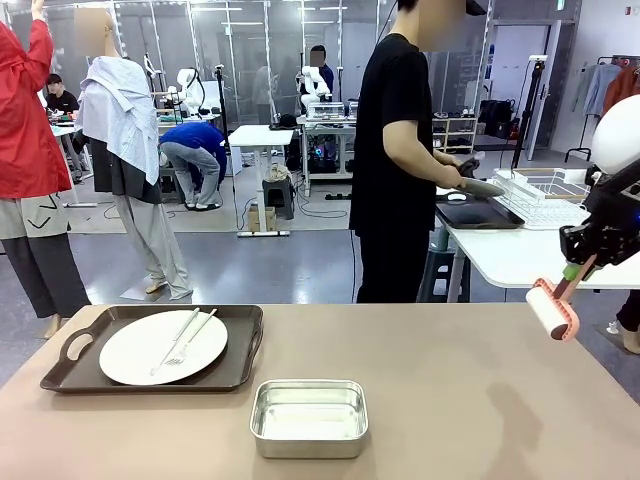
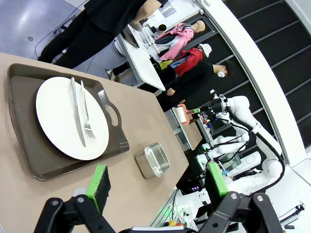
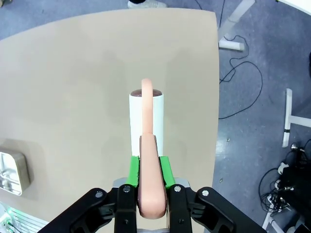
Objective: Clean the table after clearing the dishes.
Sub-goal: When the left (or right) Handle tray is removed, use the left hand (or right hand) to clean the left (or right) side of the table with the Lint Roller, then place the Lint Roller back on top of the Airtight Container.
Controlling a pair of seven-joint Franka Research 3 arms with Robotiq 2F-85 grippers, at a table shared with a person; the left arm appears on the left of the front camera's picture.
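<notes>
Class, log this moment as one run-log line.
right gripper: shut on lint roller, over table | left gripper: open, empty | tray with plate: on table

The picture edge cuts off the steel pan [image 3: 10, 172]. The right gripper [image 3: 148, 170] hides the end of the lint roller [image 3: 146, 116].

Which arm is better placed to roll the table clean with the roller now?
Right, probably: the right gripper is shut on the lint roller over the table. The left gripper is open and empty.
</notes>
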